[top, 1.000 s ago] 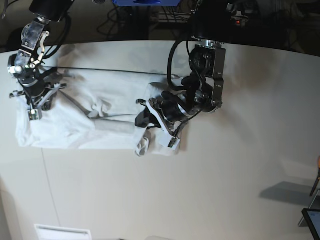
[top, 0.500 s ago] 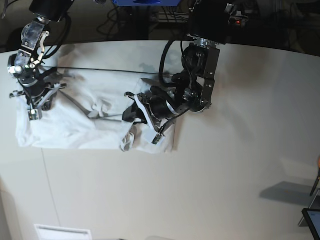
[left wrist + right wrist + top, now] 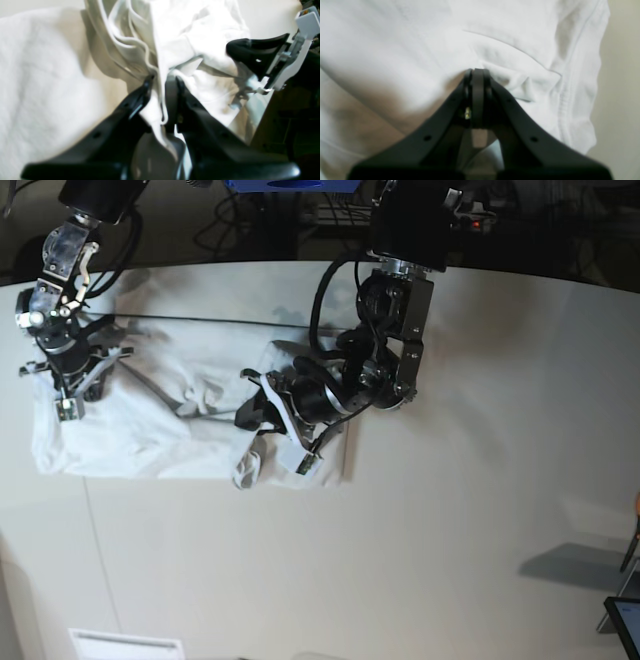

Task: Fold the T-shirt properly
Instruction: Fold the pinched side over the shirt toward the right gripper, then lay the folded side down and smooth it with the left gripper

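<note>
In the left wrist view, the left gripper [image 3: 162, 82] was seen closest to the lens, its two dark fingers [image 3: 140, 100] drawn nearly together and pinching a gathered fold of the T-shirt [image 3: 180, 32]; the white cloth was bunched and hanging between them, with hemmed edges draped in loops above; beyond the bunch, at the right, another dark gripper part on a pale bracket was seen, though the blur made it hard to say whether it touched the cloth.

In the right wrist view, the right gripper [image 3: 477, 72] was shown pressed fully together, its tips set against a crease of the T-shirt [image 3: 407, 50]; whether a layer of cloth was caught between them could not be told; a stitched hem was seen running down the right side, with the pale bench [image 3: 622, 87] beyond it.

In the base view, the T-shirt [image 3: 150, 430] was laid wrinkled across the upper left of the white bench [image 3: 400, 580]; its right end was lifted and folded over by the left gripper [image 3: 275, 415]; its left end was held down near the bench edge by the right gripper [image 3: 62, 390]; farther back, dark cables and equipment were seen behind the bench.
</note>
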Tool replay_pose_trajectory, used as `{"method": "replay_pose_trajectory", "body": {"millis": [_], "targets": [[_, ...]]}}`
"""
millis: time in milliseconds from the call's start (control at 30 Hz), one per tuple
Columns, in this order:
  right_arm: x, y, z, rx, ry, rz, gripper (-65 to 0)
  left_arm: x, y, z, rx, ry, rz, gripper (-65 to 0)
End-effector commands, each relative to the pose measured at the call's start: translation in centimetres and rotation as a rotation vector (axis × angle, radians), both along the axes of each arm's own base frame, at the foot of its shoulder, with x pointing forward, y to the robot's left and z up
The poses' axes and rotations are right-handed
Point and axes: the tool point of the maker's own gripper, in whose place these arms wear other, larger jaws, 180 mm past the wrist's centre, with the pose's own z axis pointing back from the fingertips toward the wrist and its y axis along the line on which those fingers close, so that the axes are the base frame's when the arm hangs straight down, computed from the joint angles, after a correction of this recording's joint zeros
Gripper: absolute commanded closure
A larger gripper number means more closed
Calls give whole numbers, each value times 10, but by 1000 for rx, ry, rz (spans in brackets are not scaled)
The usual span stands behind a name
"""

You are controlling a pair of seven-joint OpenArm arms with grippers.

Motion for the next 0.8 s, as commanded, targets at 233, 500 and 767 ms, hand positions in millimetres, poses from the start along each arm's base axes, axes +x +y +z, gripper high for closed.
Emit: {"method": "replay_pose_trajectory", "body": {"millis": [233,500,767], "targets": [[-6,-9,-3,-35,47,-10,-10,5,-12,22,-66,-51,-8,-200],[-6,-8,-4,-35,47,-9,-12,-3,-36,53,-202,-117,-123,-269],[-5,-8,-3,-35,45,-9,-13,-11,-42,72,-196,-242,-264,-264]]}}
